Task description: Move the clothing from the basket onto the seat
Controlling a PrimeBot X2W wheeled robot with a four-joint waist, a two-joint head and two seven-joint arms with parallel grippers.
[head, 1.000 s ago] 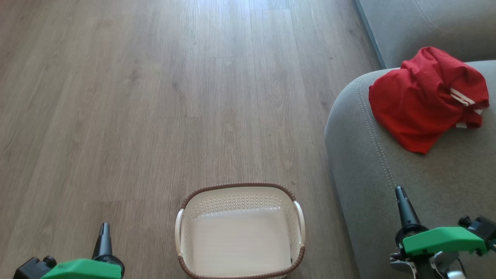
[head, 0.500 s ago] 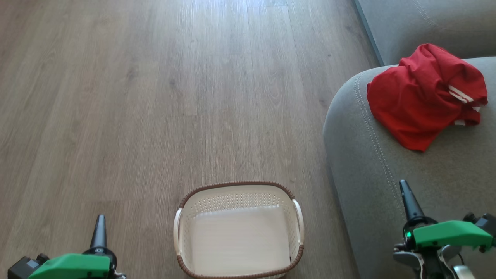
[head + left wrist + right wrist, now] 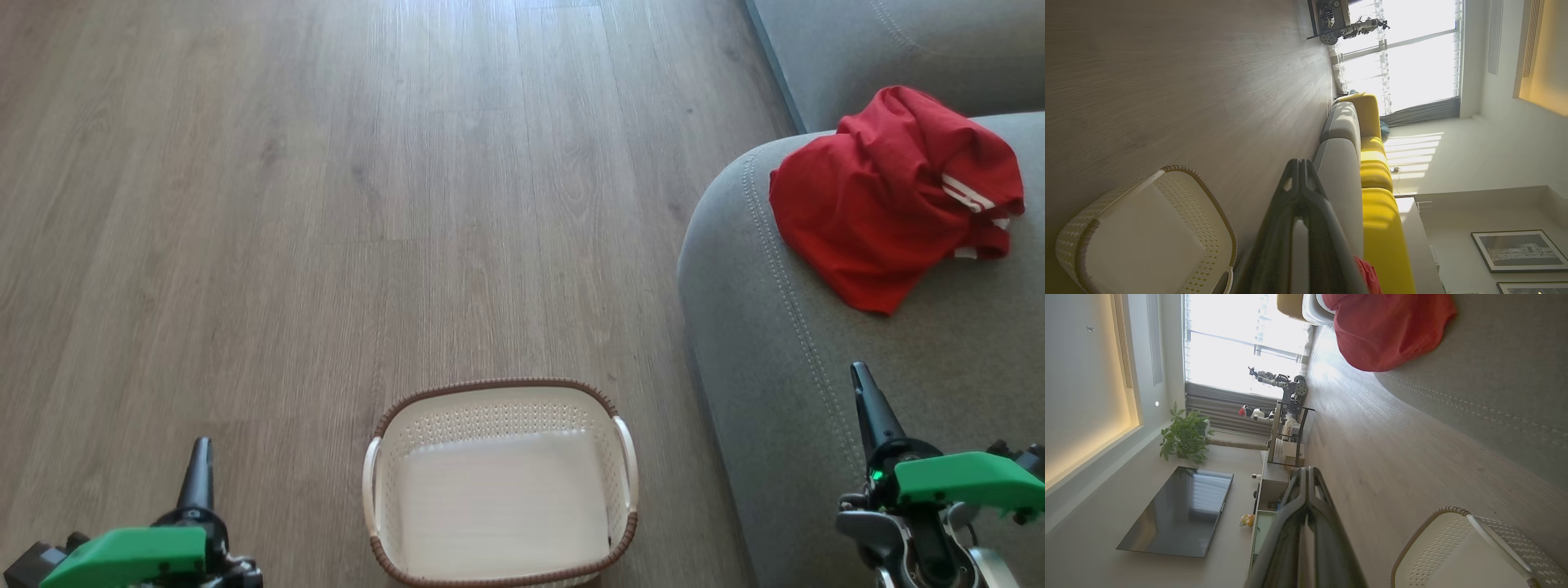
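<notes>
Looking down from the robot's head onto a pale wood plank floor (image 3: 326, 204). At the near left, the left gripper (image 3: 200, 449) points away from the robot above the floor. Its two dark fingers are pressed together into one narrow point and hold nothing.

To its right, near the centre, the basket (image 3: 498, 384) stands on the floor, apart from the left gripper. It has off-white perforated walls, a brown woven-look rim and a white handle on each side, and its smooth pale bottom is in plain sight.

Just beside the basket on the right rises the rounded edge of the seat (image 3: 775, 367), a big grey cushion with a light double-stitched seam along its edge. At the near right, the right gripper (image 3: 861, 384) hangs over the seat, fingers likewise closed tight together, gripping nothing.

Farther back on the seat, at the far right, lies the clothing (image 3: 873, 204). It is a crumpled red heap with thin white stripes on its right side, well apart from both grippers and the basket. How many garments the heap holds cannot be told. Behind it is a second grey cushion (image 3: 857, 49).
</notes>
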